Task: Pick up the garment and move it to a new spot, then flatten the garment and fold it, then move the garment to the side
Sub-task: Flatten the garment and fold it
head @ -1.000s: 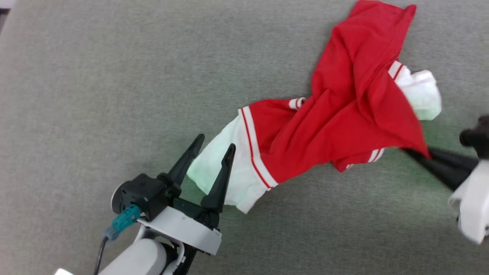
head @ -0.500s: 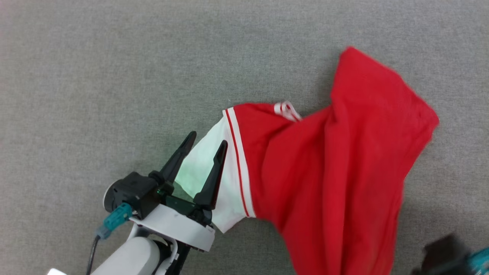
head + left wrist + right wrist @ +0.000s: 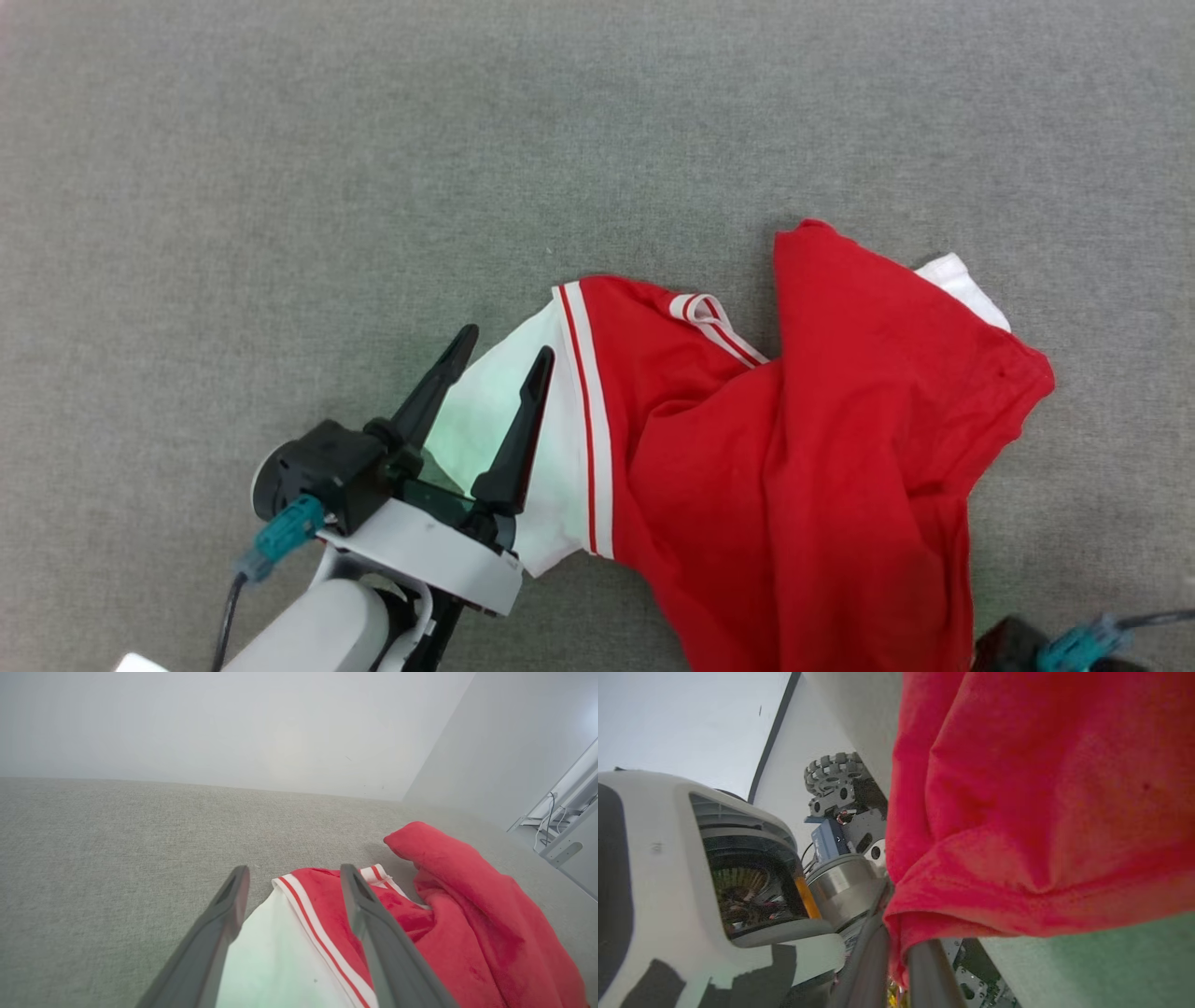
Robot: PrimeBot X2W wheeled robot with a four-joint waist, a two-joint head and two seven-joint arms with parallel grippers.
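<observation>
Red garment point(image 3: 822, 467), rumpled on grey desk point(image 3: 280, 187).
Left tool point(image 3: 505, 343) spread wide over white sleeve point(image 3: 485, 420), holding nothing; right tool point(image 3: 899, 961) clenched on red cloth edge.

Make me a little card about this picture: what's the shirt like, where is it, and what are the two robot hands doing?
Garment: red T-shirt with white sleeves and red-white striped trim, crumpled, not flat
Where: on a grey cloth-covered table
Left gripper: open, fingers either side of one white sleeve, not gripping it
Right gripper: shut, pinching a red edge of the shirt
Print: hidden in the folds
Folding: not yet begun
</observation>
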